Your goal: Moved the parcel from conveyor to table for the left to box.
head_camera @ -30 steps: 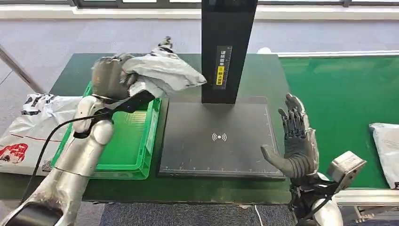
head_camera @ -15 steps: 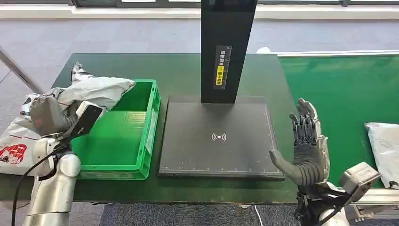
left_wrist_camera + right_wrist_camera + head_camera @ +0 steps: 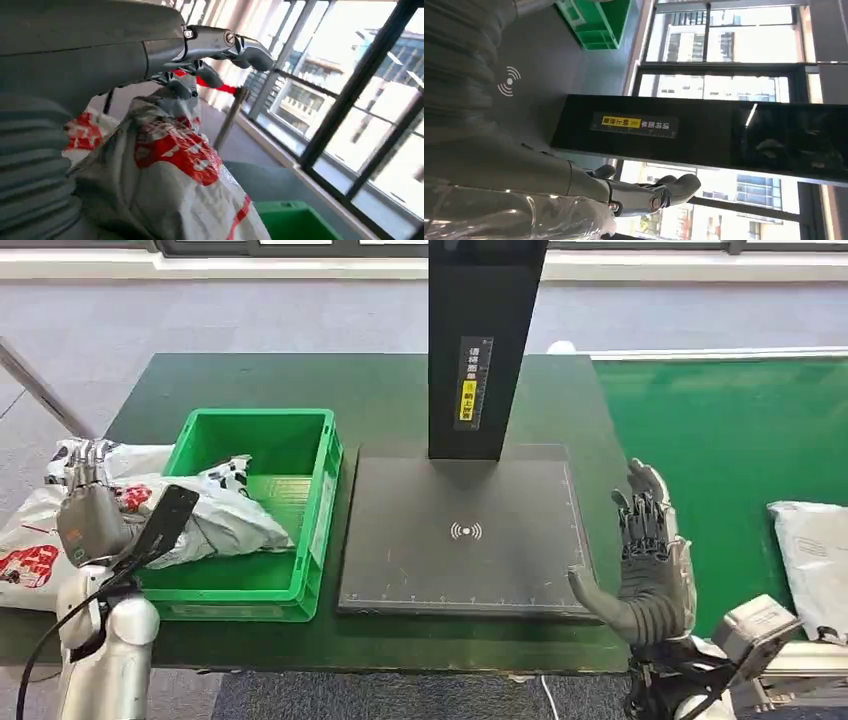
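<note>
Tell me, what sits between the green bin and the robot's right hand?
In the head view, the dark scanner pad lies between the bin and the right hand.

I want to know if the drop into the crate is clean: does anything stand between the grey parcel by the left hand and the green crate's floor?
Nothing visible does. The grey parcel already droops over the green crate's near-left rim into its bare interior, with the left hand open just outside that rim.

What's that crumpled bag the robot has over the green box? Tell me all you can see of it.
The parcel is a soft grey plastic mailer, crumpled, with red print and black-and-white marks. It lies across the near-left rim of the green crate, partly inside and partly hanging out. The left hand is at its outer end, and its fingers arch over it in the wrist view; a firm grip can't be confirmed.
</note>
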### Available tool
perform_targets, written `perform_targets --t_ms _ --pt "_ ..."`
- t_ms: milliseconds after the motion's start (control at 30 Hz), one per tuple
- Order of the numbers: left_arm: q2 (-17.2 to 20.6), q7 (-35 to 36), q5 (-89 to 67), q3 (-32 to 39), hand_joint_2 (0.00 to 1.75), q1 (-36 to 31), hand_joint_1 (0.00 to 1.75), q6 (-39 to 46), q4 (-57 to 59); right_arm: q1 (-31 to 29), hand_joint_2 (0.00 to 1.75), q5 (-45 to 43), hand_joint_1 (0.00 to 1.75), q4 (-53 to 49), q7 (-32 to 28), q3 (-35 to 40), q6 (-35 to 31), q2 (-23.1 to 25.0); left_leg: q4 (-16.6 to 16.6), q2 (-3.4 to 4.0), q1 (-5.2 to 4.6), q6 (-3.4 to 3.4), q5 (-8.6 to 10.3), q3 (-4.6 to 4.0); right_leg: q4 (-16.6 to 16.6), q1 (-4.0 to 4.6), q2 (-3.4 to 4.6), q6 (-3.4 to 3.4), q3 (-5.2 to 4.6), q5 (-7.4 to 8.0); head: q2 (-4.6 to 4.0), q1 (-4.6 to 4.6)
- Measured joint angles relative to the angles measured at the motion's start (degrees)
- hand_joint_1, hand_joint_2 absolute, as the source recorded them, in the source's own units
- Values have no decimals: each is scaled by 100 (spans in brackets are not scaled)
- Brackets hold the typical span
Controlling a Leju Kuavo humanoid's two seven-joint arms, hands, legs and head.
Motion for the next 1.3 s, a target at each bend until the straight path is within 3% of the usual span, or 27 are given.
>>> perform_targets --t_ms 333,367,467,533,567,600,633,667,733,767,867,967,1067,1200,1300 --pt "-179 -318 414 -66 0 108 0 -190 -107 25 175 9 0 2 0 0 15 0 0 2 0 0 0 0 0 0 2 0 -1 0 0 -2" --pt "-186 -320 414 -68 175 110 0 -190 -111 25 175 9 0 2 0 0 13 0 0 1 0 0 0 0 1 0 2 0 0 0 0 -2" --pt "-203 -424 634 -96 175 111 0 -240 -131 25 175 37 0 2 0 0 4 0 0 2 0 0 0 1 0 0 3 0 0 0 0 0" --pt "-238 -874 1397 -131 175 153 0 -536 -210 24 175 265 0 2 9 0 -129 0 0 2 0 0 0 1 0 0 3 0 0 0 0 -2" --pt "-280 -1060 1725 -184 175 187 0 -638 -256 17 0 372 0 2 13 -9 -213 -2 0 2 -1 0 0 1 0 -1 3 0 1 0 0 -2" --pt "-315 -1263 2103 -219 175 223 0 -776 -311 7 0 554 0 2 33 -55 -337 -2 0 2 -1 0 0 1 0 -1 3 0 1 0 0 0" --pt "-365 -1523 2639 -302 0 281 0 -1041 -391 -12 0 976 0 4 77 -107 -595 -7 0 1 -2 0 0 1 -1 -2 2 0 4 0 0 -2" --pt "-407 -1725 3100 -357 0 357 0 -1290 -455 -58 175 1303 0 13 136 -149 -804 -11 0 1 -2 1 0 1 -2 -2 2 0 4 1 0 0" --pt "-531 -2068 3904 -507 0 500 0 -1732 -582 -203 175 2209 0 70 335 -328 -1310 -59 1 4 -6 1 -1 2 -3 -6 5 1 3 1 0 -2" --pt "-584 -2257 4363 -586 175 577 0 -2020 -684 -299 175 2646 0 142 407 -483 -1550 -98 1 4 -8 2 -1 2 -4 -8 5 2 4 2 0 0" --pt "-750 -2688 5230 -870 175 803 0 -2627 -912 -547 175 3641 0 407 479 -914 -1904 -276 4 -1 -11 7 -3 3 -7 -12 -4 6 8 4 0 -2" --pt "-857 -2913 5330 -1202 175 1017 0 -2648 -1233 -645 175 4954 0 695 588 -1281 -2330 -577 4 -11 -11 9 -4 2 -6 -11 -11 8 15 5 0 0" --pt "-909 -2956 5508 -1427 175 1201 0 -2505 -1666 -784 175 5715 0 1031 703 -1444 -2433 -891 4 -1 -11 13 -8 3 -7 -11 -6 8 11 5 0 -2" --pt "-951 -2961 5515 -1611 175 1443 0 -2047 -2125 -908 175 5623 0 1277 645 -1548 -2422 -1200 4 -6 -11 13 -7 4 -6 -8 -9 8 12 4 0 -2" --pt "-953 -2961 5593 -1742 175 1556 0 -1658 -2372 -914 175 4739 0 1322 338 -1604 -2240 -1333 4 -7 -9 13 -7 4 -5 -5 -9 8 12 3 0 -2"
